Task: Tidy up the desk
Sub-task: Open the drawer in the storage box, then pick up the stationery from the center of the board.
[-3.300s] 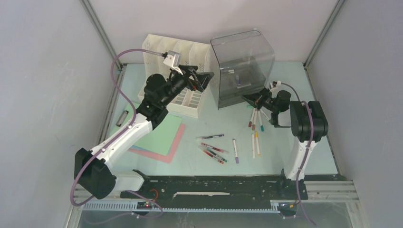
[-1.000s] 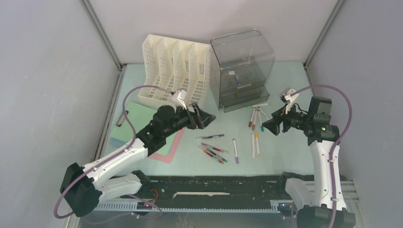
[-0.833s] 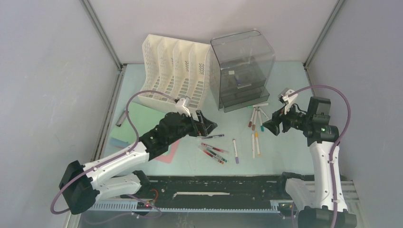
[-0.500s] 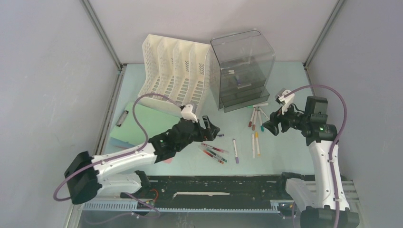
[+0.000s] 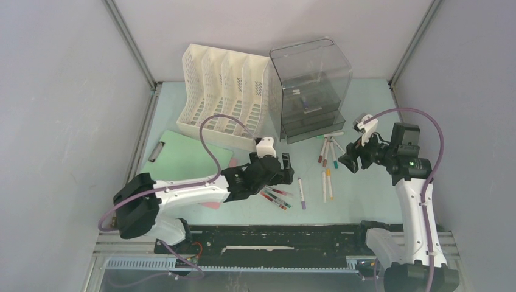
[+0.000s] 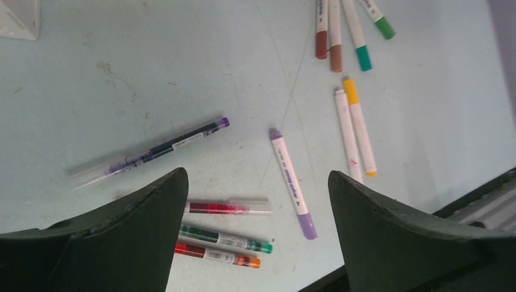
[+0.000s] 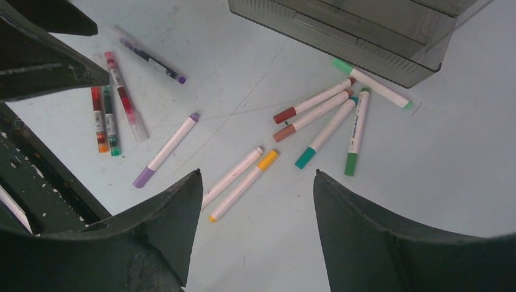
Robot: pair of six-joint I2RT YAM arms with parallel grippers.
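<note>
"Left wrist: the left gripper (image 6: pixel 255 176) hangs spread wide and empty over pens (image 6: pixel 225 239) on the desk (image 6: pixel 182 61) — they lie packed close, so closing there may scatter the neighbours."
"And the right gripper (image 7: pixel 257 173)?"
"Apart, empty. Behind, the rack (image 5: pixel 222 91) looks bare; the box (image 5: pixel 310 73) holds small bits — unclear what."

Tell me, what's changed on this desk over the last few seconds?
The left end effector swung from the white file rack toward the near edge to hover, open, over the loose pens. The right end effector backed away from the grey drawer unit, also open. Nothing was grabbed or dropped; pens and rack stayed put, but the bottom drawer now sticks out a little further.
</note>
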